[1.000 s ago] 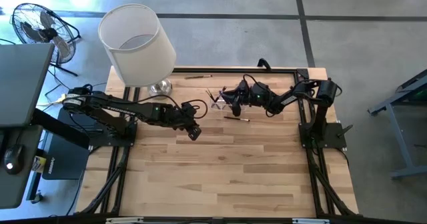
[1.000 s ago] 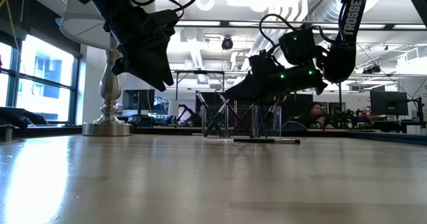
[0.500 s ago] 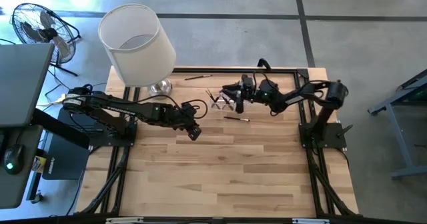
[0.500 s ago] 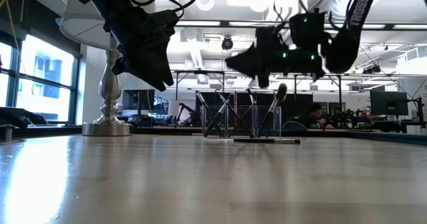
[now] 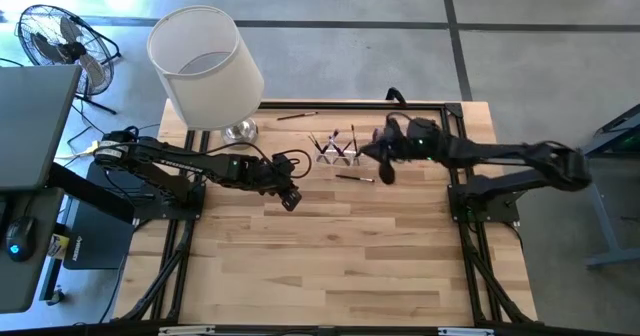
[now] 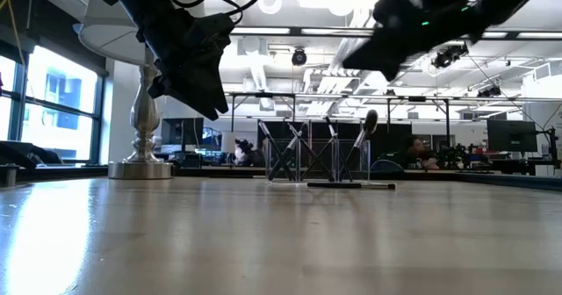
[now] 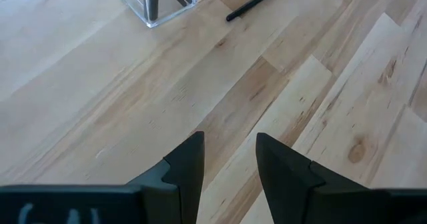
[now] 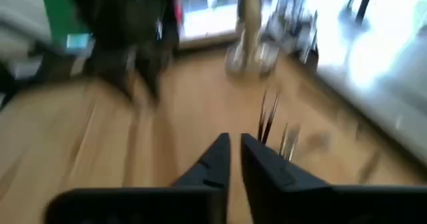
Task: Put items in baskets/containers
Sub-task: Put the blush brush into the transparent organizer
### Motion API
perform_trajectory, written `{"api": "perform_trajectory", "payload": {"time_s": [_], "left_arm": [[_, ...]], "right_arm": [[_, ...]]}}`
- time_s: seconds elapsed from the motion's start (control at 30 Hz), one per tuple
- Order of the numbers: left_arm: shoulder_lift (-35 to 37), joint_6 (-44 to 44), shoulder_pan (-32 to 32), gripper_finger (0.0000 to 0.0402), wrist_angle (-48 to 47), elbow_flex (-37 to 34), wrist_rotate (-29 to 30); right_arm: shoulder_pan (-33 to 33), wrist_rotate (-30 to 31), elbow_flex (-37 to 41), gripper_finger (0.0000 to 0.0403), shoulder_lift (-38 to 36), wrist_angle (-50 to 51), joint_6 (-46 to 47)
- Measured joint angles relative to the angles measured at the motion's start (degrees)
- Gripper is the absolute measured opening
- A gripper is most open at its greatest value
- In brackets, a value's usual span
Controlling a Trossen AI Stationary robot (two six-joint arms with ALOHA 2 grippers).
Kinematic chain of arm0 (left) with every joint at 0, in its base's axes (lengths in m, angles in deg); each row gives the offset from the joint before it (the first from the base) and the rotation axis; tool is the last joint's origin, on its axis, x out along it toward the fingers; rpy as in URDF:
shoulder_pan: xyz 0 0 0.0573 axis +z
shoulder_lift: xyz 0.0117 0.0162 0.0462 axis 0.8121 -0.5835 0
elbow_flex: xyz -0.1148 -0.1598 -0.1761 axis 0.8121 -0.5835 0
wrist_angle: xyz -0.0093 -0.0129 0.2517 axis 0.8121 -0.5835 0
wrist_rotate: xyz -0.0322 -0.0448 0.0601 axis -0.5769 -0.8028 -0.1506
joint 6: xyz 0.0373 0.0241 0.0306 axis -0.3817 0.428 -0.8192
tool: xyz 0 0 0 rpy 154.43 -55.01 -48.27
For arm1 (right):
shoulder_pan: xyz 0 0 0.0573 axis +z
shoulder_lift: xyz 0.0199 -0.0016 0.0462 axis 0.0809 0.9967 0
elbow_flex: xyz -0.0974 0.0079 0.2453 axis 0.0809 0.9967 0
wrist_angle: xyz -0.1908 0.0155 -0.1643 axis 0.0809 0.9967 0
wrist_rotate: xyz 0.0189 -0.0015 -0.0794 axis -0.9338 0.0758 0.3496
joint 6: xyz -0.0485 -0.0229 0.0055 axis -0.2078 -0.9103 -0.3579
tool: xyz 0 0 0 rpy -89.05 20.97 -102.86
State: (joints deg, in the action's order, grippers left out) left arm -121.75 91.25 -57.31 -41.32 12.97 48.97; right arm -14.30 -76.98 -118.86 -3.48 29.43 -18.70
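clear holder: set on the wooden table near its far edge; taken here as the landmark.
brushes in holder: several slim dark handles are seen standing and leaning crosswise inside the clear holder, one with a fuller head.
loose brush: laid flat on the table just in front of the holder, touching nothing.
second loose brush: laid at the far table edge, behind the holder toward the lamp.
right gripper: raised above the table just to the right of the holder; fingers drawn nearly together, nothing seen between them.
left gripper: held above the table to the left of the holder, nearer the front; fingers spread with bare wood between them.
lamp: a white shade on a silver base, stood well left of the holder.
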Motion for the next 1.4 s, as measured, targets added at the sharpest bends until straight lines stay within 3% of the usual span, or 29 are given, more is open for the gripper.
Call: {"api": "perform_trajectory", "payload": {"time_s": [0.1,0.2,0.33,0.4,0.57,0.77,0.93,1.17,1.4], "left_arm": [[0.0,-0.1,0.0,0.0133,0.0,0.0,0.2],[0.0,-1.0,0.0,0.0133,0.0,0.0,0.4],[0.0,-1.7,0.0,0.0133,0.1,0.0,1.0],[0.0,-1.7,0.0,0.0133,0.1,0.0,1.1],[0.0,-1.3,0.0,0.0133,0.1,0.0,0.8],[0.0,-1.3,0.0,0.0133,0.1,0.0,-0.6],[0.0,-1.2,0.0,0.0133,0.2,0.0,-1.3],[0.0,-1.2,0.0,0.0133,1.9,0.0,-1.3],[0.0,-1.2,0.0,0.0133,3.1,0.0,-0.5]], "right_arm": [[2.7,1.3,-0.1,0.0007,-5.9,18.0,2.7],[6.4,7.1,-0.1,0.0007,-9.2,33.5,6.4],[11.1,13.3,3.0,0.0006,-9.7,42.1,8.1],[12.7,13.8,7.0,0.0011,-9.6,38.9,10.8],[14.9,15.4,19.4,0.0026,-9.6,19.0,17.5],[15.4,21.2,29.7,0.0073,-9.6,-1.6,13.8],[15.3,28.1,31.1,0.0118,-9.2,-3.9,9.7],[15.3,25.4,31.1,0.0149,-4.0,-8.4,7.7],[14.2,25.4,31.1,0.0149,7.5,-21.7,7.3]]}}
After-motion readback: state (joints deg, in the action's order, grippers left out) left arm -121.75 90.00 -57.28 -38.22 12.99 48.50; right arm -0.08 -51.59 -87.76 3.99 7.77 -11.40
